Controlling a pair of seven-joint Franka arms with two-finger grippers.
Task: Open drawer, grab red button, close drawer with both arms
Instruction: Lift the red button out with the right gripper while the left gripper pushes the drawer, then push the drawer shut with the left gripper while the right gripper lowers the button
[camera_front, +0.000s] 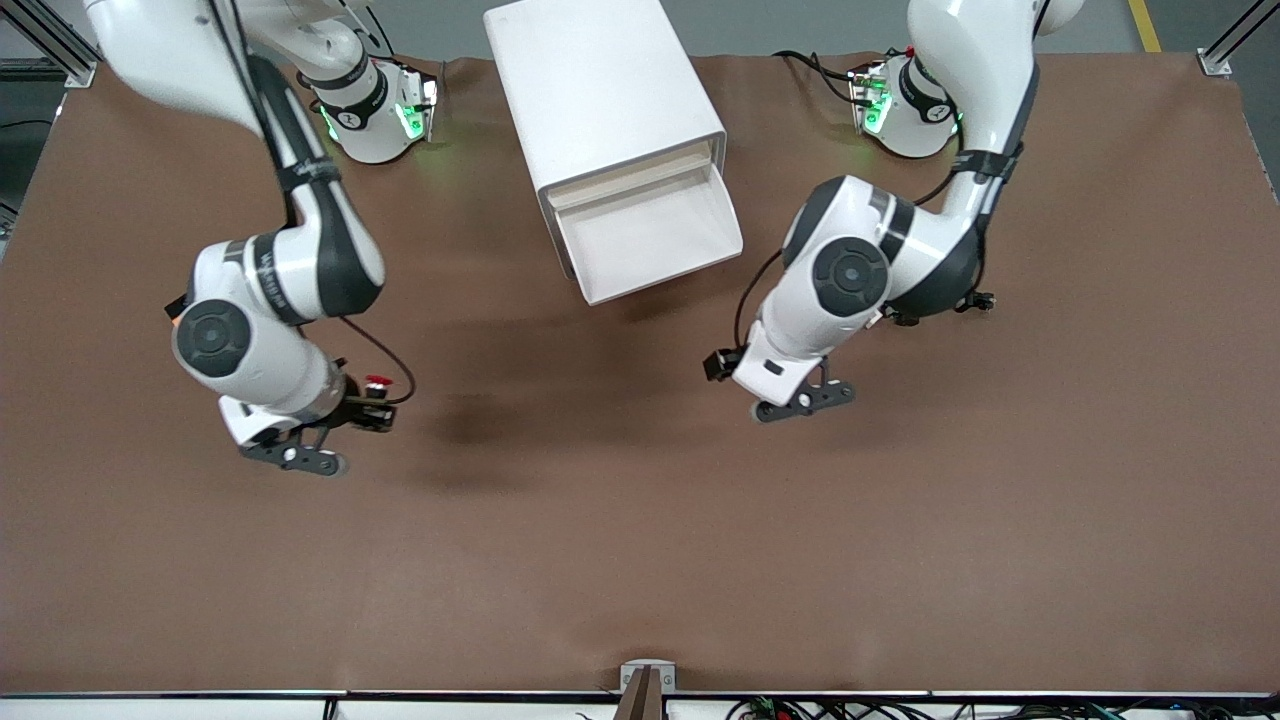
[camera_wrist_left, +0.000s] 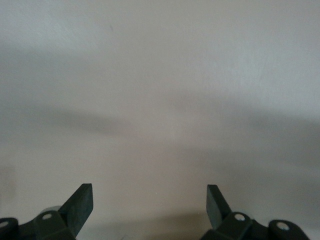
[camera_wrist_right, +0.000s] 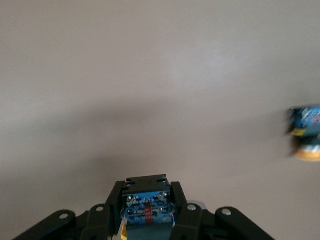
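Note:
The white cabinet stands near the arms' bases, and its drawer is pulled out toward the front camera, showing a bare white inside. My right gripper hangs over the brown table toward the right arm's end, shut on the button, whose red cap shows. In the right wrist view the button's blue-and-black body sits between the fingers. My left gripper hovers open over bare table nearer the front camera than the drawer. Nothing lies between the jaws of the left gripper.
A second small button with a yellow-orange cap lies on the table off to one side of my right gripper; the front view shows only a bit of it. The brown mat covers the table, and a small bracket sits at its front edge.

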